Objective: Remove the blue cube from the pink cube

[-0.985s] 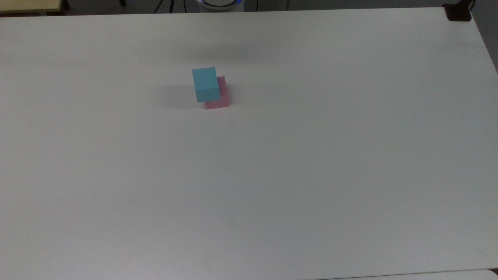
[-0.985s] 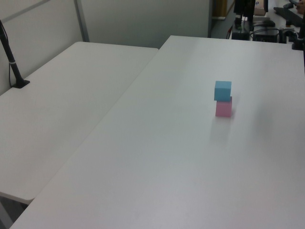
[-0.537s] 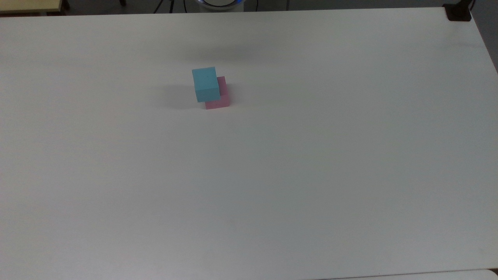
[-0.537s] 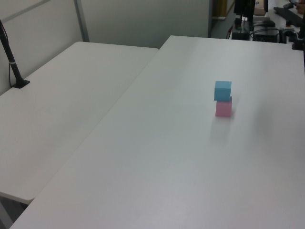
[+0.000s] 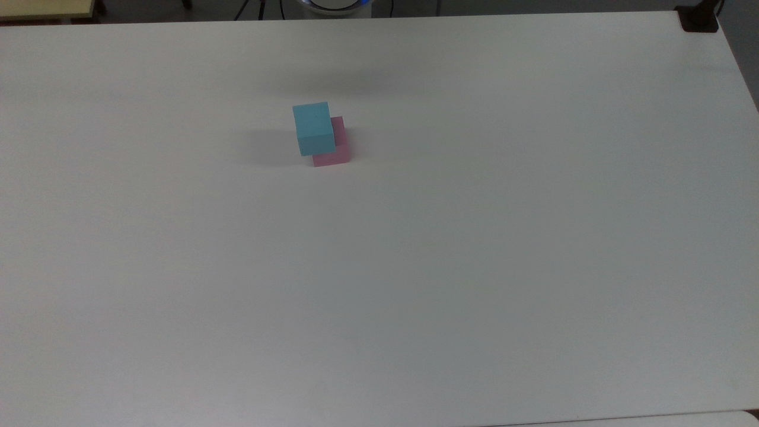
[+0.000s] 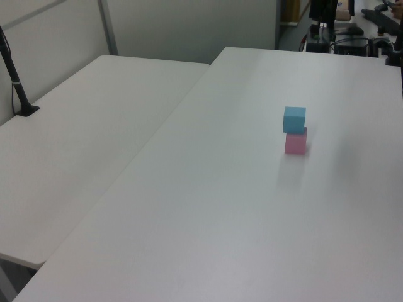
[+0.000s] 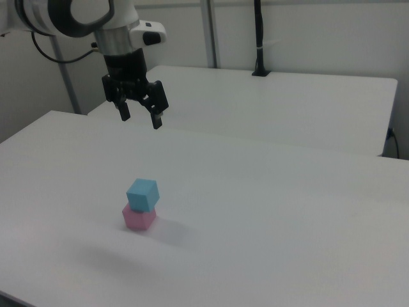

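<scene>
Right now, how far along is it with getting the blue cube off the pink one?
Nothing looks done yet: the blue cube sits on the pink cube, offset from it in the top view. Nothing is in hand; the gripper hangs open above the white table, apart from the stack. Left: descend, grasp the blue cube, lift it off, set it down.

sky-blue cube (image 5: 313, 127), pastel pink cube (image 5: 335, 152), white table (image 5: 474, 237), blk gripper (image 7: 140, 118)

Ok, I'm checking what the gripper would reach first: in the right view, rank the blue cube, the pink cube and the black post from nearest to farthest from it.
1. Blue cube: top of the stack, below the open gripper.
2. Pink cube: directly under the blue cube, on the table.
3. Black post: at the far edge of the back table.
</scene>
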Tool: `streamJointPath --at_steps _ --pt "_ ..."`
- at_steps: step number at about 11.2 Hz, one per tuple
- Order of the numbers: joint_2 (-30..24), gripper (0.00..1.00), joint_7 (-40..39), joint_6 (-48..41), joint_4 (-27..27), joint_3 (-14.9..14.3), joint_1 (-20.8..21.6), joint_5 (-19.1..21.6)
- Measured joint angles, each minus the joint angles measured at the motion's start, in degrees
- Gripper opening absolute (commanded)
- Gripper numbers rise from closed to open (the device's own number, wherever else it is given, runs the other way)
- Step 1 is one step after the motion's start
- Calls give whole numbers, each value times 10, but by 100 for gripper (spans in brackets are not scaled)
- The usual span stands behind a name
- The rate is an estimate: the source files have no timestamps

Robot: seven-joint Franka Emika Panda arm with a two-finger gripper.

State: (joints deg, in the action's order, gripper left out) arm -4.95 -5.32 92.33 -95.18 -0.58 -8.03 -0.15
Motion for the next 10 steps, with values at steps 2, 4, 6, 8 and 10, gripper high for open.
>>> streamJointPath --at_steps 2,4,6,8,10 --pt "17 100 -100 0 -1 1 0 0" --pt "50 100 -134 0 -5 3 6 0" --pt "75 100 -135 0 -20 5 27 0" --pt "80 100 -135 7 -53 11 43 8" --pt "83 100 -117 54 -90 14 56 22"
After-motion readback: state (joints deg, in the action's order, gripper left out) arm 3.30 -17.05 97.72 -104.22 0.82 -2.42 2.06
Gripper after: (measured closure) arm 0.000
